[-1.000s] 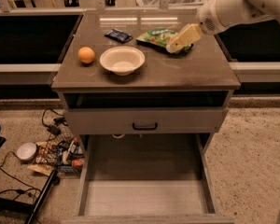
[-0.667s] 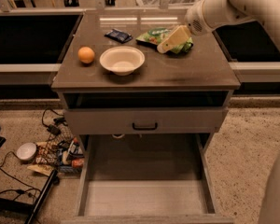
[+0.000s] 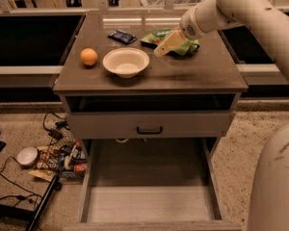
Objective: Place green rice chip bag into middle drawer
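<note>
The green rice chip bag point(image 3: 190, 47) lies flat at the back right of the cabinet top point(image 3: 207, 73). My gripper point(image 3: 164, 46) is right over the bag's middle, pointing down and to the left, and hides part of it. It is wide open and does not hold the bag. The middle drawer point(image 3: 149, 203) is pulled out wide open below the cabinet front. Its pale floor is bare.
A white bowl point(image 3: 125, 61) and an orange point(image 3: 89, 57) sit at the front left of the top. A small dark blue packet point(image 3: 122, 36) lies behind them. A shut drawer front with a black handle point(image 3: 149, 129) is above the open drawer. Cables and clutter point(image 3: 58, 158) lie on the floor at left.
My arm has swung left, so the gripper moved from the bag's right end to over its middle. The bag, bowl and orange have not moved.
</note>
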